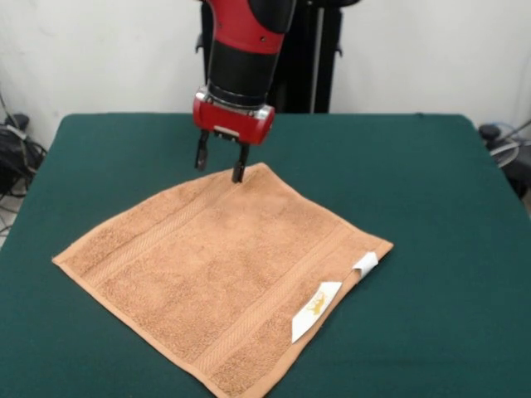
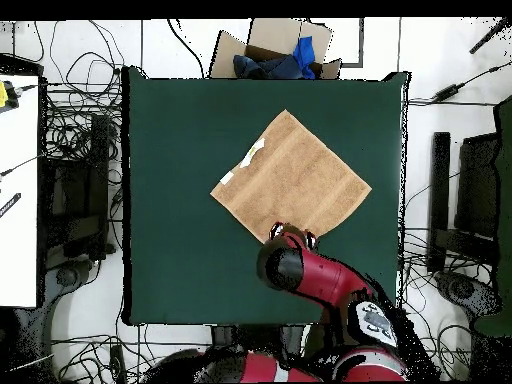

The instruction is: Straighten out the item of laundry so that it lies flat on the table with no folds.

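Note:
The item of laundry [image 1: 224,274] [image 2: 292,178] is a peach-orange towel spread out like a diamond on the dark green table [image 1: 431,191] [image 2: 180,200]. It looks flat, with woven bands and two white tags [image 1: 315,311] on its near right edge; the smaller tag is curled. My gripper [image 1: 220,163] [image 2: 293,238] hangs just over the towel's far corner. Its fingers are open, one tip [image 1: 239,172] at the corner's edge and the other off the cloth, with nothing held between them.
A cardboard box [image 2: 270,50] with blue cloth sits beyond the table's top edge in the overhead view. Cables and equipment [image 2: 70,170] lie on the floor on both sides. Green felt is bare all around the towel.

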